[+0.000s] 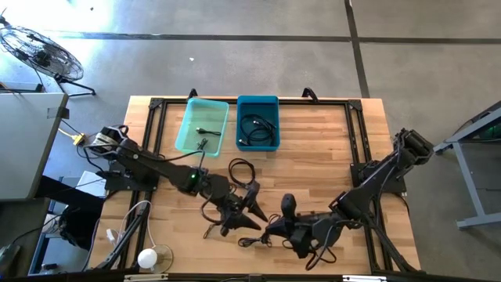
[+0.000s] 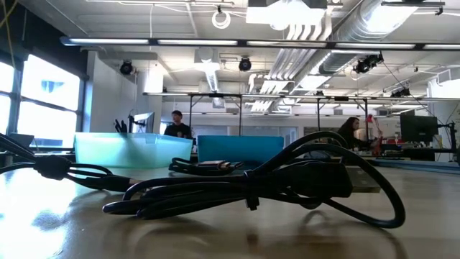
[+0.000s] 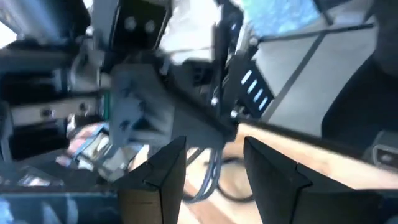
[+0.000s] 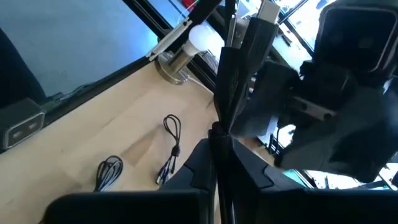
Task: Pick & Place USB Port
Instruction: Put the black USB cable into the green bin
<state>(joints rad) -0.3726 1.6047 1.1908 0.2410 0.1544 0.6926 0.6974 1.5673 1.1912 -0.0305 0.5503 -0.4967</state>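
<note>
Right now your right gripper [image 4: 217,152] is clenched on a black USB cable [image 4: 239,56], which runs straight up from between its fingers, high over the table's [image 1: 329,157] front middle. Your left gripper [image 3: 211,168] faces it just beside, fingers spread, nothing between them.

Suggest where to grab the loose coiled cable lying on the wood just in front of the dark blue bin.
Pinch the coiled cable on the side of its open loop, where a single strand lies flat on the bare table. Come straight down with the fingers straddling that strand. The open left gripper looks nearest; the right gripper is shut on another black cable.
</note>
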